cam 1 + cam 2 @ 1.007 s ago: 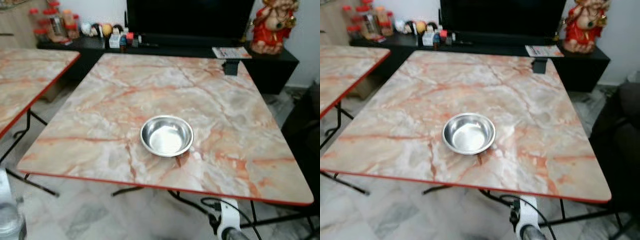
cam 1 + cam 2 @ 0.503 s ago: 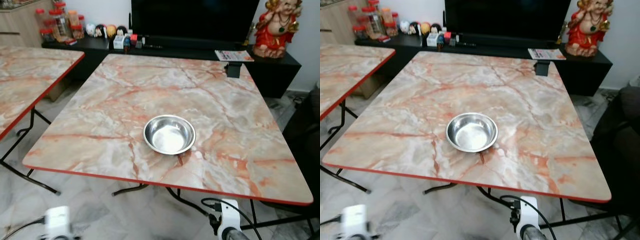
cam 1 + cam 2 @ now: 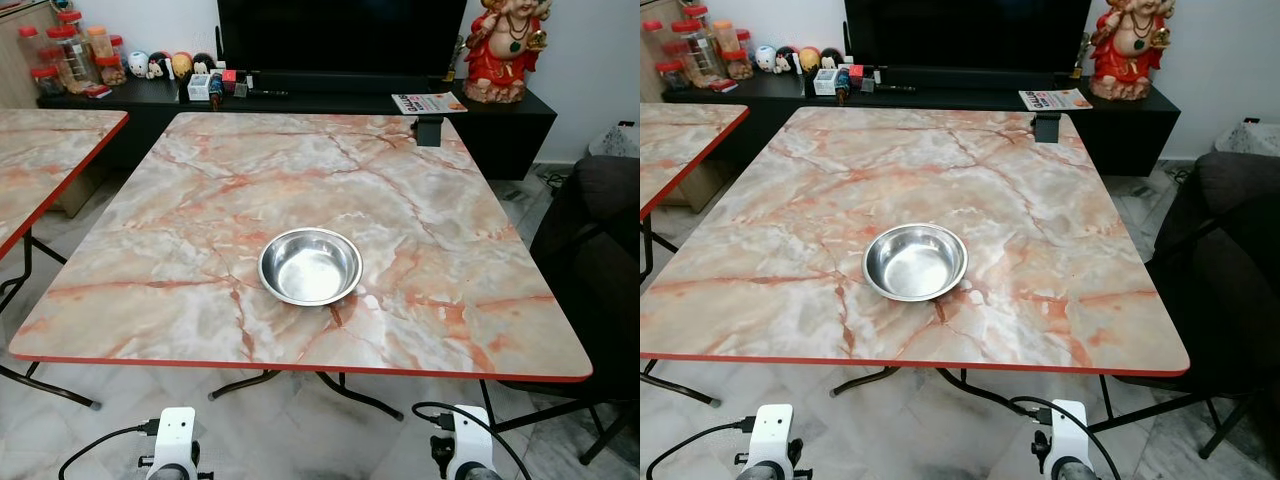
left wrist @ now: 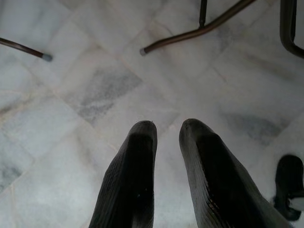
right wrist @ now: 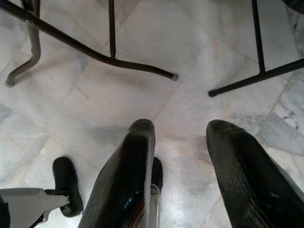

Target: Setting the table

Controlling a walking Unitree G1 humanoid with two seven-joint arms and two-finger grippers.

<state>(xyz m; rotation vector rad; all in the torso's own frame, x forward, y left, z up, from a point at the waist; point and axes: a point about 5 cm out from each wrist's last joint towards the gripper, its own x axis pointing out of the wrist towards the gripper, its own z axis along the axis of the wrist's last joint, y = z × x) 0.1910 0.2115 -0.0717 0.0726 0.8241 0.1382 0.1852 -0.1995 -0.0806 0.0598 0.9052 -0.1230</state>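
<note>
Round, shallow stainless-steel bowl [image 3: 310,266] sits just toward 6 o'clock from the centre of the orange-veined marble-pattern table [image 3: 180,210]. Left gripper [image 4: 167,130], narrowly parted, and right gripper [image 5: 179,133], wider apart, hang empty over the pale marble floor [image 5: 142,90].

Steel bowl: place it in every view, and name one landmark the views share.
Left eye view: steel bowl just below centre, on the marble table.
Right eye view: left of centre.
Left wrist view: not in it.
Right wrist view: not in it.
Shared landmark: red statue, top right in both eye views.
</note>
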